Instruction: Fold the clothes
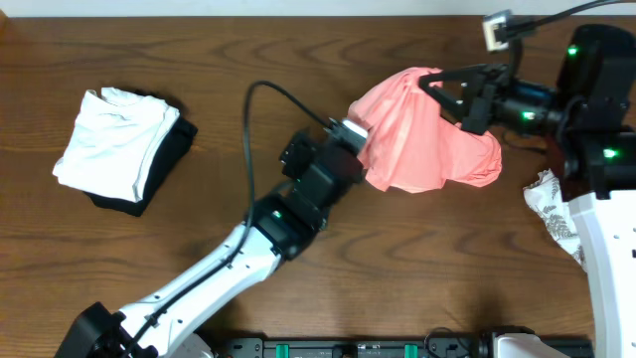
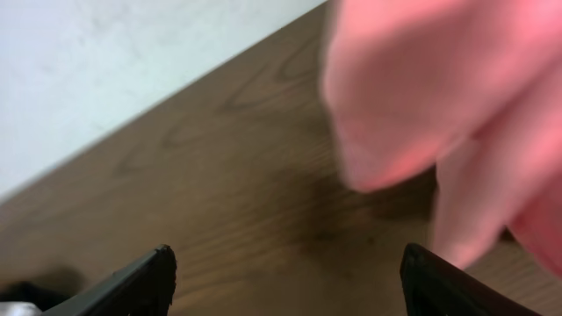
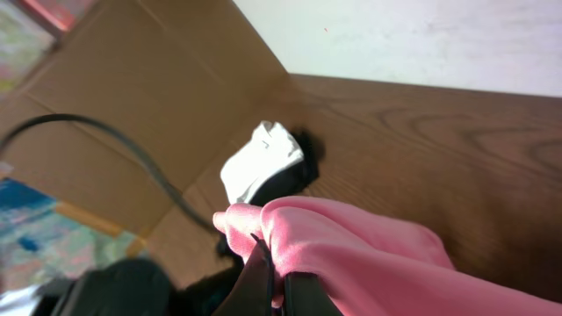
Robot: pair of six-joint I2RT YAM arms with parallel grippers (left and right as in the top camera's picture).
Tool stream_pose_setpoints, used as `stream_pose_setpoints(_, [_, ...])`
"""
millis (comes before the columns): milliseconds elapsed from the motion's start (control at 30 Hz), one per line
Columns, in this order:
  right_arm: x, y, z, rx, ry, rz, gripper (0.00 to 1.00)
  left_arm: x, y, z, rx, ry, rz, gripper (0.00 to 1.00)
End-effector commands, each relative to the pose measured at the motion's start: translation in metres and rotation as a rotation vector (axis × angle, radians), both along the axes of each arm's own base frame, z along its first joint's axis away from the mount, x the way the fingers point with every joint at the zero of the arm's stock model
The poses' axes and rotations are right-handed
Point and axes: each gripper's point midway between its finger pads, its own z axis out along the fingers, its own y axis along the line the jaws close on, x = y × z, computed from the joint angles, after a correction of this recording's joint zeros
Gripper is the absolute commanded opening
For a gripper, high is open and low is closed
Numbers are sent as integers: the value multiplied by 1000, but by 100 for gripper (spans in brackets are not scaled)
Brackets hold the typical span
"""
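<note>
Right of centre above the wooden table (image 1: 298, 40), overhead view: one salmon-pink garment (image 1: 427, 144), bunched, held up at its far edge by the right gripper (image 1: 445, 91); left gripper (image 1: 355, 134) at its left edge. White folded garment (image 1: 114, 139) lies well apart, far left. Left wrist view: jaws spread, nothing between them; pink cloth blurred to the right. Right wrist view: fingers (image 3: 263, 276) pinched on a pink fold. Judged light, limp, shapeless; best taken at a hem or corner, one per gripper.
</note>
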Motion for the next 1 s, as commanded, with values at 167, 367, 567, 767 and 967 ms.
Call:
stream_pose_setpoints(167, [-32, -1, 42, 121, -79, 179, 1, 1, -18, 6, -404, 194, -82, 82])
stream_pose_setpoints(367, [-36, 0, 46, 133, -89, 204, 1, 6, -24, 23, -823, 373, 9, 82])
stream_pose_setpoints(567, [-36, 0, 46, 134, -86, 204, 1, 27, 10, 24, -1129, 486, 279, 84])
stream_pose_setpoints(767, [-36, 0, 46, 134, -86, 205, 1, 36, 28, 27, -1249, 529, 369, 84])
stream_pose_setpoints(967, [-38, 0, 47, 139, -86, 217, 1, 32, 18, 32, -1347, 608, 367, 86])
